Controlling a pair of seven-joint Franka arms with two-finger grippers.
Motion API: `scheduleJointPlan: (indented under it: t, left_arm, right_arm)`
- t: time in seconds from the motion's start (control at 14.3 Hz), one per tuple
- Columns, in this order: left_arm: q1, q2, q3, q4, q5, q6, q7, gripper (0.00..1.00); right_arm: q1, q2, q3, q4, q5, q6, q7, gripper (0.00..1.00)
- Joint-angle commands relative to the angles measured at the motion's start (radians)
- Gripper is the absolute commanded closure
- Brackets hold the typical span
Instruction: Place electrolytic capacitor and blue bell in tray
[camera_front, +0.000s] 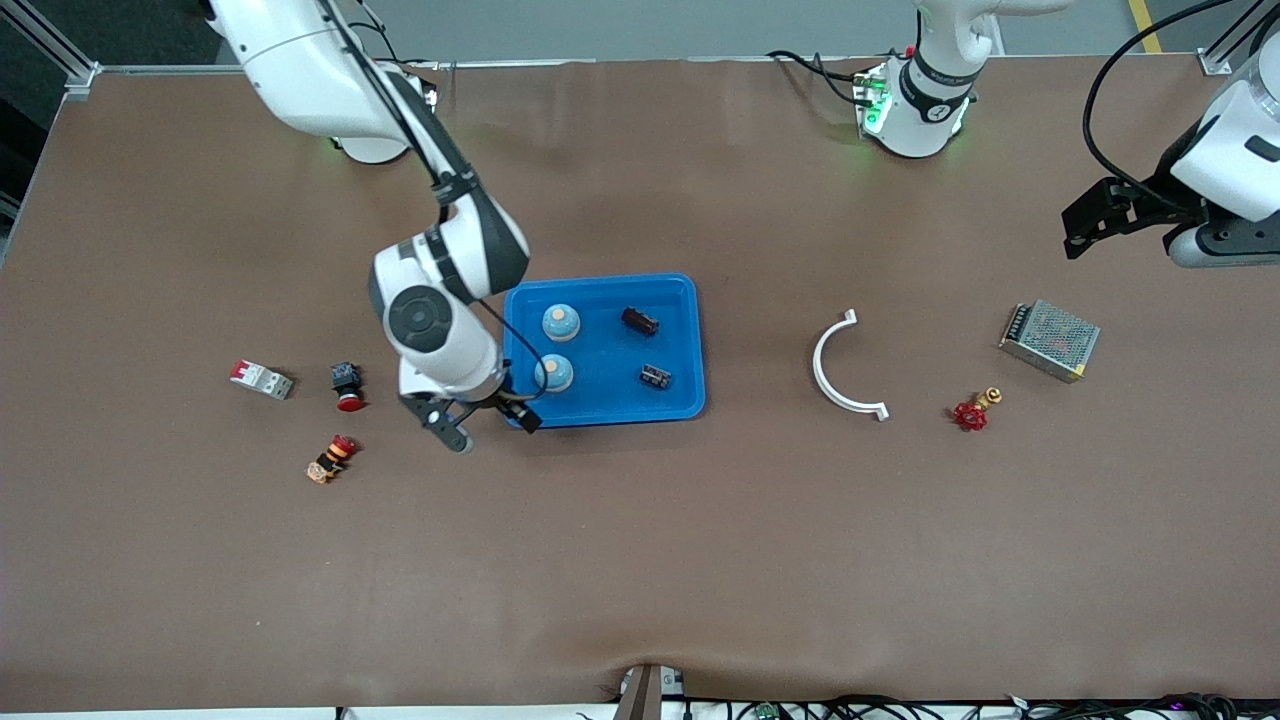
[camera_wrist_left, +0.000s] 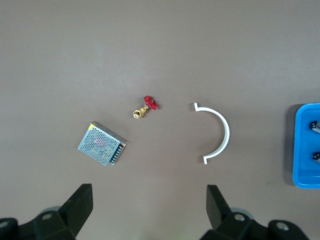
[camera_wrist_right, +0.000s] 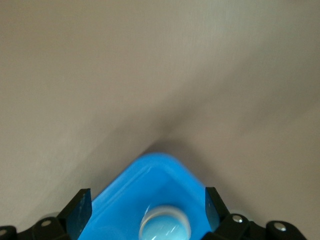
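The blue tray (camera_front: 690, 345) lies flat near the middle of the bench (camera_front: 640, 560), its long axis running between the two arms' ends of the bench. Inside it, two blue bells stand upright with pale tops showing: one bell (camera_front: 561, 322) sits toward the robots' bases, the other bell (camera_front: 554, 373) closer to the front camera, both along the tray's edge at the right arm's end. Two dark capacitors lie on their sides in the tray's other half: one capacitor (camera_front: 640, 320) level with the first bell, its long axis slanting across the tray, and the second capacitor (camera_front: 655, 377) level with the second bell.

The right tool (camera_front: 478, 420) hangs over the tray's corner closest to the front camera at the right arm's end, fingers spread and holding nothing. In the right wrist view the tray corner (camera_wrist_right: 120, 197) and a bell (camera_wrist_right: 165, 225) show between the spread fingers (camera_wrist_right: 80, 207).

The left tool (camera_wrist_left: 149, 210) waits over the bench at the left arm's end, fingers wide apart and empty, above a metal box (camera_wrist_left: 101, 144), a red valve (camera_wrist_left: 146, 107) and a white curved bracket (camera_wrist_left: 220, 134).
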Motion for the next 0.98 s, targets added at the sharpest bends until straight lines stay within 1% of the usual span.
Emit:
scheduleJointPlan:
  t: [0.0,0.21,0.49,0.77,0.84,0.91]
  left_arm:
    - [0.002,-0.021,0.003,-0.005,-0.018,-0.012,0.019,0.00]
    - [0.002,-0.030,-0.003,-0.013,-0.012,-0.012,0.003,0.00]
    - [0.002,-0.055,-0.013,-0.033,-0.008,-0.012,0.000,0.00]
    - [0.006,-0.052,-0.016,-0.036,-0.010,-0.007,0.002,0.00]
    - [0.006,-0.049,-0.016,-0.036,-0.012,-0.003,0.002,0.00]
    - [0.007,-0.047,-0.013,-0.037,-0.012,0.003,0.002,0.00]
  right_arm:
    - [-0.091,-0.008,0.014,0.015,-0.013,-0.040,-0.164,0.00]
    - [-0.173,-0.038,0.014,0.013,-0.015,-0.111,-0.311,0.00]
    - [-0.278,-0.063,0.012,0.009,-0.015,-0.142,-0.485,0.00]
    - [-0.373,-0.093,0.014,0.006,-0.022,-0.182,-0.664,0.00]
    - [-0.384,-0.116,0.012,0.006,-0.040,-0.201,-0.696,0.00]
    - [-0.401,-0.142,0.014,0.007,-0.080,-0.234,-0.726,0.00]
